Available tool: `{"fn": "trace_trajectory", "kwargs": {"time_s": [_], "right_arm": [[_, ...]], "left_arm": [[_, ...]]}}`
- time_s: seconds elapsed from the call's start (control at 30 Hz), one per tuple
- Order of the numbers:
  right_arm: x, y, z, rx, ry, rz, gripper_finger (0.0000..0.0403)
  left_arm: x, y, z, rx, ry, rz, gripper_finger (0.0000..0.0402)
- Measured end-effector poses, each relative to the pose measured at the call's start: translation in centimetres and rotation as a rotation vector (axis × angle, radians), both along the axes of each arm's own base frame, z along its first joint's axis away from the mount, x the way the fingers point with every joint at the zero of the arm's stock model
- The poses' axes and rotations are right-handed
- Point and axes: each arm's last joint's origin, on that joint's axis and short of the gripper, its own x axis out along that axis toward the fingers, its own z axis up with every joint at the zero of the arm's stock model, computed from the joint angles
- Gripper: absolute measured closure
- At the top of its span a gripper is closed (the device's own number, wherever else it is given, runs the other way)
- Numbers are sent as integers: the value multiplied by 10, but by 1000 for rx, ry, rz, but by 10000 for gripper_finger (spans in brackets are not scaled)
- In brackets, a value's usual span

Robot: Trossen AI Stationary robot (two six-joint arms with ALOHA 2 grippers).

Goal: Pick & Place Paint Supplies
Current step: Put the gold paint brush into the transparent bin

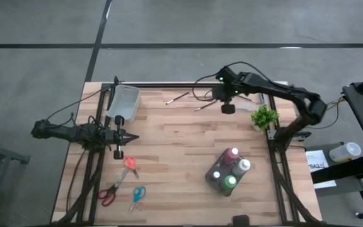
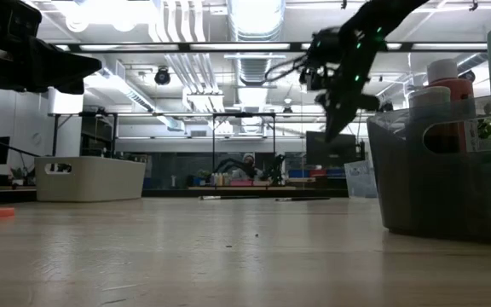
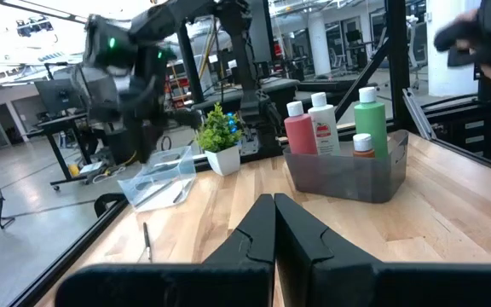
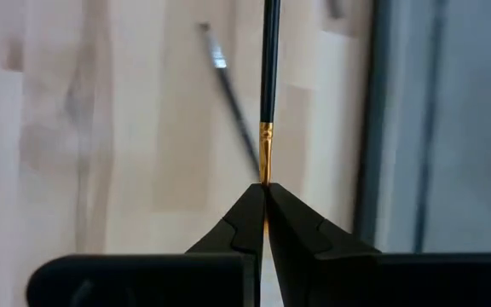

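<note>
Grey bin (image 1: 227,175) at the table's (image 1: 181,164) right front holds four paint bottles (image 1: 230,169) (red, dark red, green, white). White tub (image 1: 125,104) at left rear; contents cannot be told.

Right end effector (image 4: 265,198) raised over the rear edge, fingers pressed together, pinching a paintbrush (image 4: 268,77) at its gold ferrule. A second brush (image 4: 233,94) lies on the wood below; another (image 1: 178,98) nearby.

Left end effector (image 3: 274,213) pressed together, empty, beside the tub.

Potted plant (image 1: 264,117) right; scissors (image 1: 120,183) front left.
</note>
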Motion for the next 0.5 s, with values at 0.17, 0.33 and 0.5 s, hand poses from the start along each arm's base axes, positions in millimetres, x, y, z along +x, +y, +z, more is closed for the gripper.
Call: {"fn": "trace_trajectory", "kwargs": {"time_s": [0.17, 0.33, 0.5], "right_arm": [[-28, 13, 31, -91, 19, -164, 390], [-59, 30, 45, -96, 99, -279, 390], [-80, 42, 47, -123, 175, -333, 390]], "left_arm": [[0, 0, 0, 0, 0, 0, 401], [0, 0, 0, 0, 0, 0, 401], [0, 0, 0, 0, 0, 0, 401]]}}
